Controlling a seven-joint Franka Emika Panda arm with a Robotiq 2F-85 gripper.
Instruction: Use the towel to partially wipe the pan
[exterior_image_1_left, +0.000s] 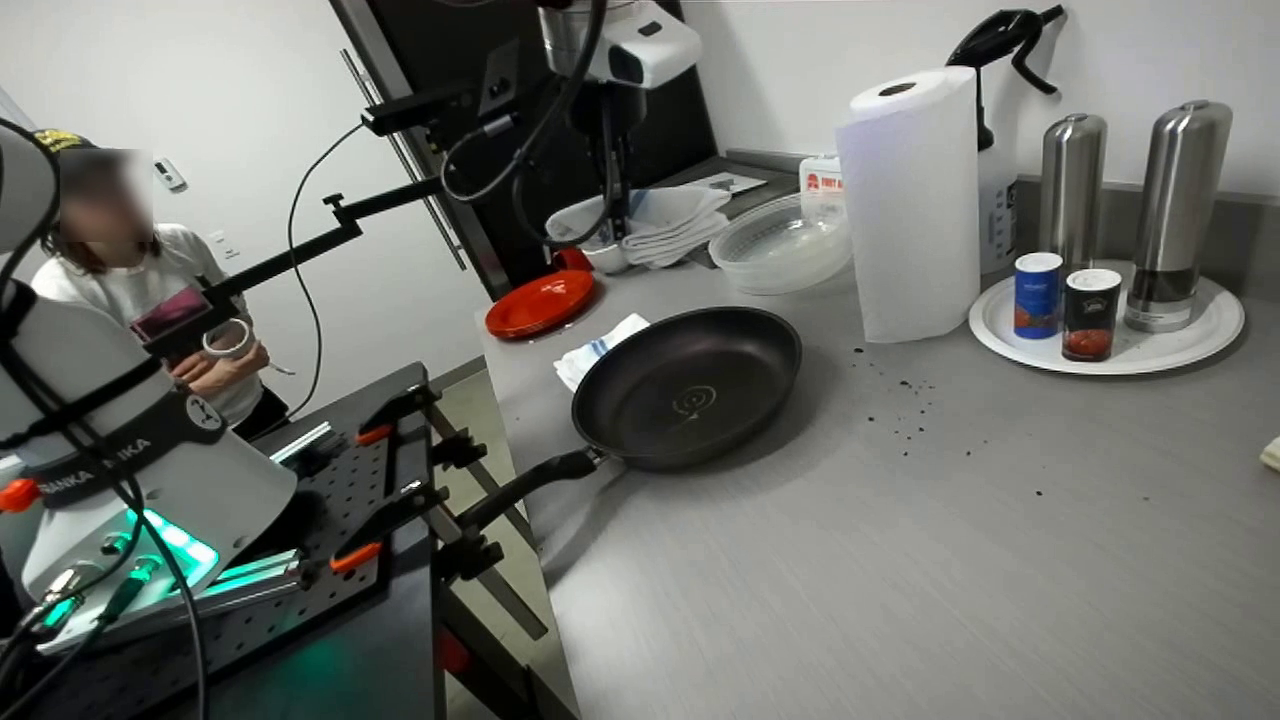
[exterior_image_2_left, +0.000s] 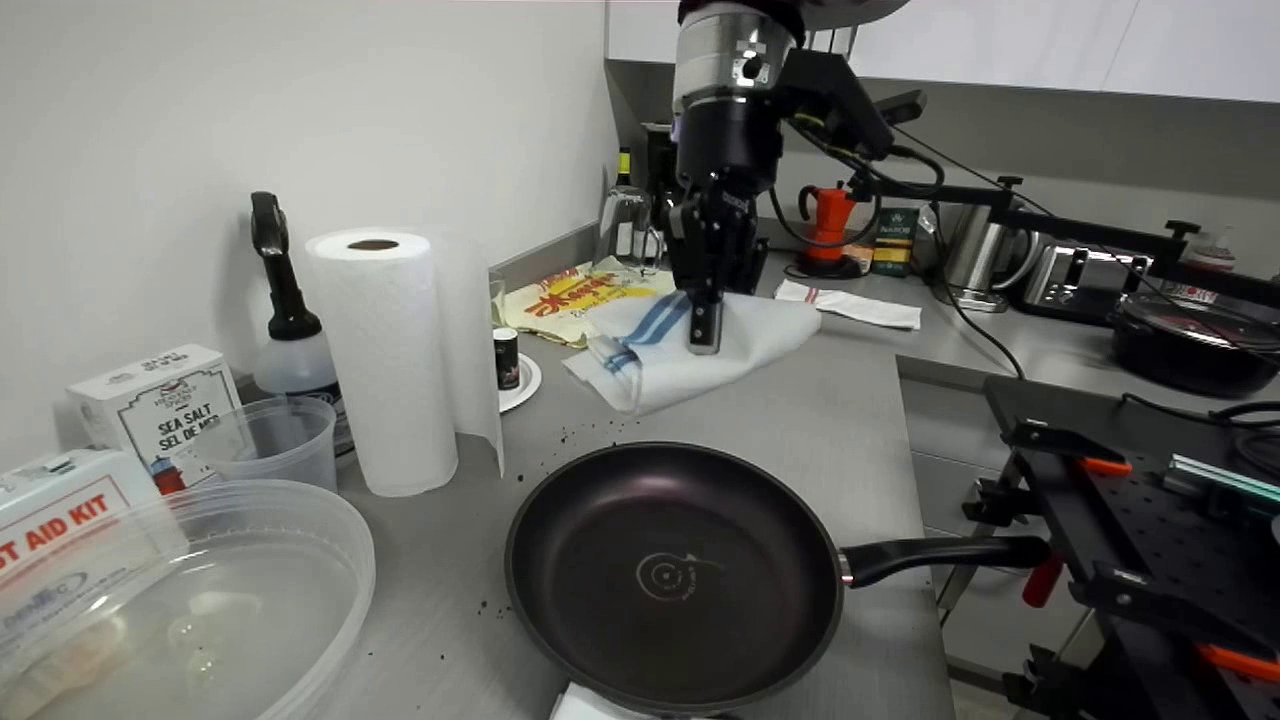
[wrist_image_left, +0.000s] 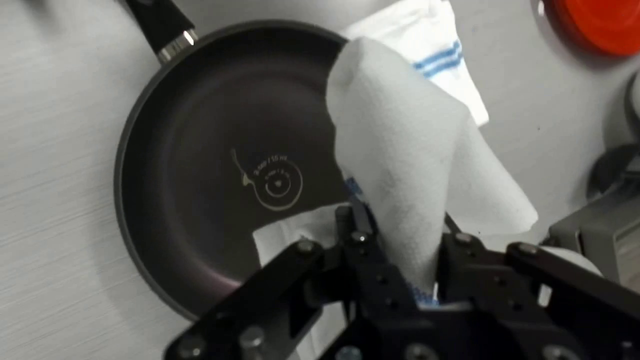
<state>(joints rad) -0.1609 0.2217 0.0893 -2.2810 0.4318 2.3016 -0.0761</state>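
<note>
A paper roll (exterior_image_1_left: 912, 215) stands between a clear tub (exterior_image_1_left: 768, 274) and a white plate (exterior_image_1_left: 1150, 351) bearing shakers (exterior_image_1_left: 1037, 300) and steel mills (exterior_image_1_left: 1180, 215), while the claw (exterior_image_2_left: 705, 325) is clamped on the towel (exterior_image_2_left: 660, 368).

A kitchen: kettle (exterior_image_2_left: 974, 256), toaster (exterior_image_2_left: 1104, 280)

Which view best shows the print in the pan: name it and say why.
The wrist view: it looks down on the pan, so the print appears largest, uncovered, with lettering. Both exterior views show it too, smaller and slanted.
</note>
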